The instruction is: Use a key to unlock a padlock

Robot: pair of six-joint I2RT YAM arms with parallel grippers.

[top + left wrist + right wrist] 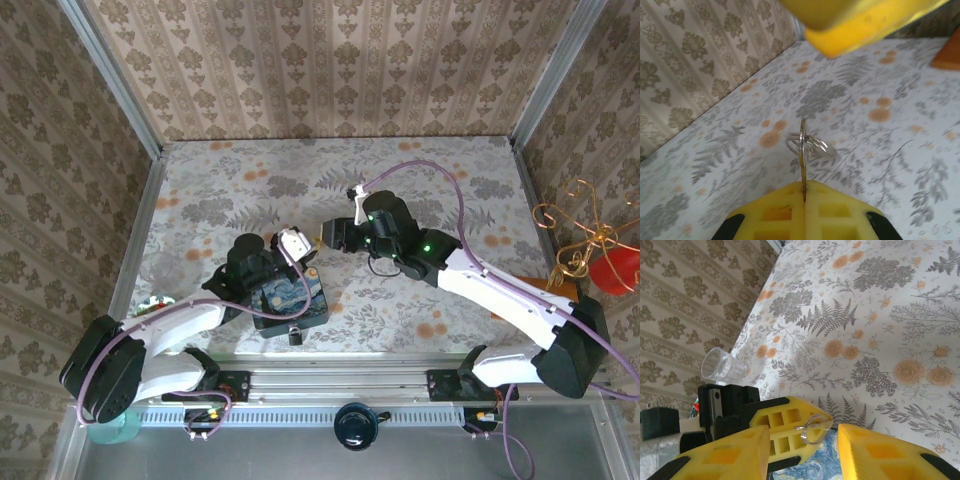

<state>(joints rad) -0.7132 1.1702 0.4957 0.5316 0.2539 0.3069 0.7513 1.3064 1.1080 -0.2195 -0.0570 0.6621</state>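
Key (803,150): a thin sliver seen edge-on, standing out from between the yellow pads of my left gripper (804,189), which is pressed together on it, with its wire key ring (812,146) hanging loose around the shank. I cannot tell which end projects. Padlock (297,335): lying at the near edge of the blue painted tin (285,300), close to my bases and apart from the key. I cannot tell whether it is hooked to the tin. In the top view my left gripper (293,245) hangs over the far side of the tin. My right gripper (804,432) is spread, one finger either side of the left's tip and the key ring (812,429), touching neither as far as I can see. A clear cup (722,365) stands well off on the floral counter (420,190). Judgement: the key is secured and the lock has not been approached. To do this step well, the right gripper should close on the key or its ring at the left's tip and take it over. The left should hold still until the right has gripped the key and only then open and let go, since so shallow a pinch may let the key pivot.
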